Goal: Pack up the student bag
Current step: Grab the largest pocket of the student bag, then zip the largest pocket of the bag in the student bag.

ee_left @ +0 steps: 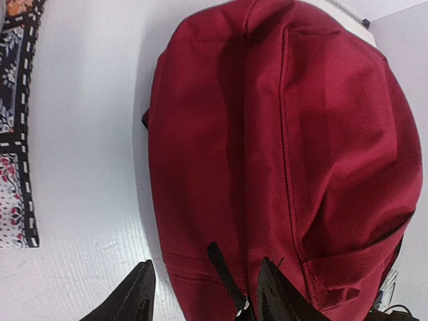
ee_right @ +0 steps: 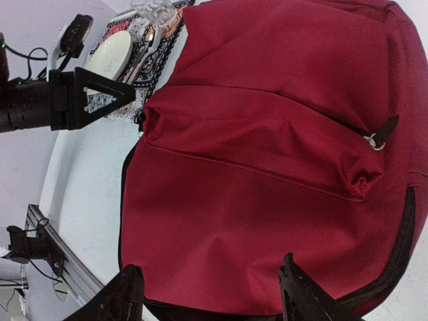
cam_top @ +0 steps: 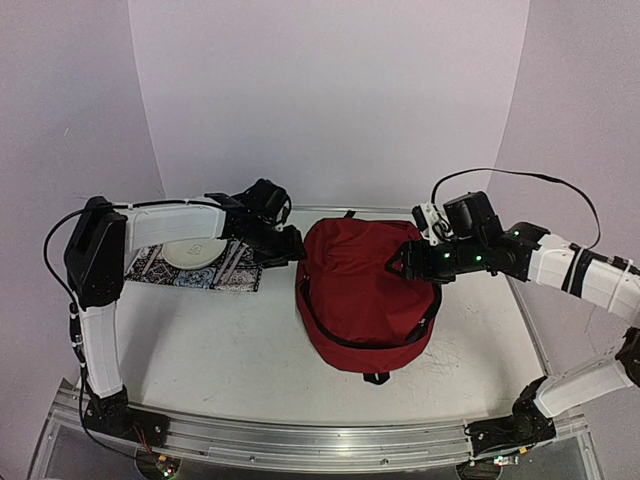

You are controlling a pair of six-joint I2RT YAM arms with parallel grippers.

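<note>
White table (cam_top: 200,340), pale lilac walls (cam_top: 330,100). Student bag (cam_top: 365,290) sat mid-table; patterned mat (cam_top: 235,272) lay far left. Left gripper (ee_left: 207,297) and right gripper (ee_right: 212,294) flanked the bag, fingers apart.

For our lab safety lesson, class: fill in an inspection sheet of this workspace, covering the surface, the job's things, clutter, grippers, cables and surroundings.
Surface: white table, metal rail along its near edge.
Job's things: dark-red student bag lying mid-table; its black zip pull sits between the left fingers, not pinched.
Clutter: patterned mat left of the bag, white dish on it, clear cup by the dish.
Grippers: left gripper open at the bag's left edge; right gripper open over the bag's right side.
Cables: black cable along the left arm; black cable loop above the right arm.
Surroundings: plain pale walls; nothing else seen.
</note>
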